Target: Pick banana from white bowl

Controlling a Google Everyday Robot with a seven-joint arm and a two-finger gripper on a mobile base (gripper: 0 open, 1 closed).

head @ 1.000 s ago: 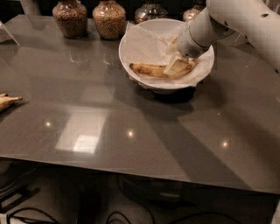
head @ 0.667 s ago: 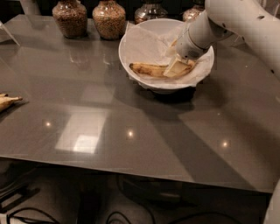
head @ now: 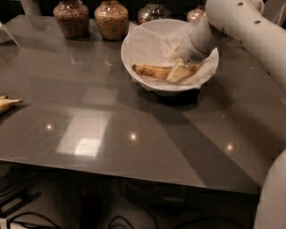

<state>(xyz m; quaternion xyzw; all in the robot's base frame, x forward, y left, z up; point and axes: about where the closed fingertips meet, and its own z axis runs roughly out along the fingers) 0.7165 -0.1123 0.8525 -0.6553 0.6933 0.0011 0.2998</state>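
Observation:
The banana (head: 152,70) is yellow with brown speckles and lies across the white bowl (head: 134,67), its dark tip pointing left. The bowl is lined with crumpled white paper and stands at the back middle of the table. My gripper (head: 179,71) reaches down into the bowl from the right on a white arm (head: 241,27). It sits at the banana's right end and covers it. The banana rests on the paper and is not lifted.
Two glass jars of brown grains (head: 71,18) (head: 111,19) stand behind the bowl at the left, and two more jars (head: 154,11) are partly hidden behind it. Another banana end (head: 8,103) pokes in at the table's left edge. The dark grey table (head: 134,134) is glossy.
The gripper has stayed at the banana's right end in the bowl, at most settling slightly lower. The banana and bowl have not moved.

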